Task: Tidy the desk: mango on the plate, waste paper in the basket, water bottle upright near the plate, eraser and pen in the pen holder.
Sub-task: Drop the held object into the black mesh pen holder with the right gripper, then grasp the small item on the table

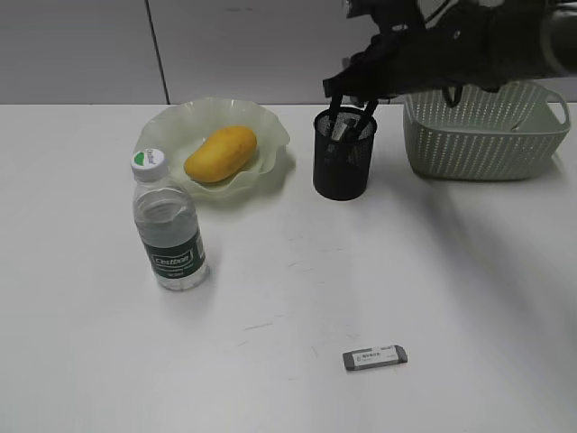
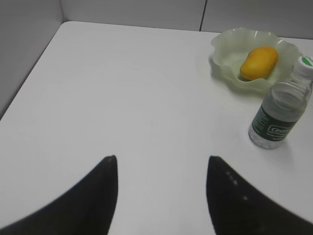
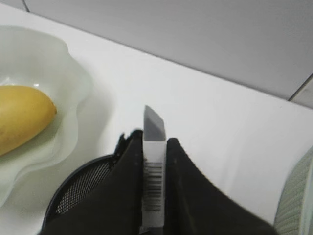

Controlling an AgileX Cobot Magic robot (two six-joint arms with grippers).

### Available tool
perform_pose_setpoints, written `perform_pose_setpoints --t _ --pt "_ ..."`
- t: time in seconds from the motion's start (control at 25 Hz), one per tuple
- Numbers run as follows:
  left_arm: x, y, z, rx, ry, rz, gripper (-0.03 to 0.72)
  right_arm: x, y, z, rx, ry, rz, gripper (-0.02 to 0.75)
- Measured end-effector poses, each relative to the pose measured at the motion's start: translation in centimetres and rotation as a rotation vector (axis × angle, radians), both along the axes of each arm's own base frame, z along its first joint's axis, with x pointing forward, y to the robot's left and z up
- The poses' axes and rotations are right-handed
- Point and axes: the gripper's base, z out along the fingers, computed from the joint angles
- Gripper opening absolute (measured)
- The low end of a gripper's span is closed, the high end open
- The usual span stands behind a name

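Pinching an eraser, the right gripper hangs over the holder — left gripper spread.

The right arm is bulky matte black; the left pincer has smooth, curved black fingers.

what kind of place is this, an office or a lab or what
Probably a lab bench staged as a desk: a bare white tabletop against plain grey wall panels, sparsely set with a pen holder, a water bottle and a mango on a plate, worked by a robot's right gripper.
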Motion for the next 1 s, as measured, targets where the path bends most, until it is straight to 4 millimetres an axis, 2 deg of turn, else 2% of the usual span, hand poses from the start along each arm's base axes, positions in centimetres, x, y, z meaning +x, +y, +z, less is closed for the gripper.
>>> perform_pose_setpoints --t 0.12,0.36,0.48,0.56,0.68,0.76,0.84,0.88,1.0 --pt "0.0 0.0 0.0 0.000 0.000 0.000 0.434 -0.1 0.2 -1.1 -0.005 0.058 0.012 0.128" --pt "0.0 0.0 0.0 0.004 -0.001 0.003 0.434 -0.5 0.3 -1.5 -0.004 0.126 0.032 0.403" --pt "0.0 0.1 0.0 0.006 -0.001 0.004 0.434 -1.0 0.4 -0.7 -0.005 0.157 0.056 0.460" --pt "0.0 0.1 0.0 0.006 -0.001 0.004 0.434 -1.5 0.3 1.3 -0.019 0.145 0.086 0.468" --pt "0.0 0.1 0.0 0.006 -0.002 0.005 0.434 -3.1 -0.6 6.4 -0.045 0.076 0.128 0.468" --pt "0.0 0.1 0.0 0.006 -0.002 0.005 0.434 -5.2 -1.6 10.3 -0.050 0.021 0.144 0.462" --pt "0.0 0.1 0.0 0.006 -0.002 0.005 0.434 -7.8 -2.8 12.8 -0.074 -0.002 0.161 0.449" --pt "0.0 0.1 0.0 0.006 -0.002 0.005 0.434 -9.4 -3.5 13.6 -0.084 0.001 0.169 0.440" --pt "0.0 0.1 0.0 0.006 -0.002 0.005 0.434 -14.7 -5.6 13.6 -0.126 0.111 0.178 0.421"
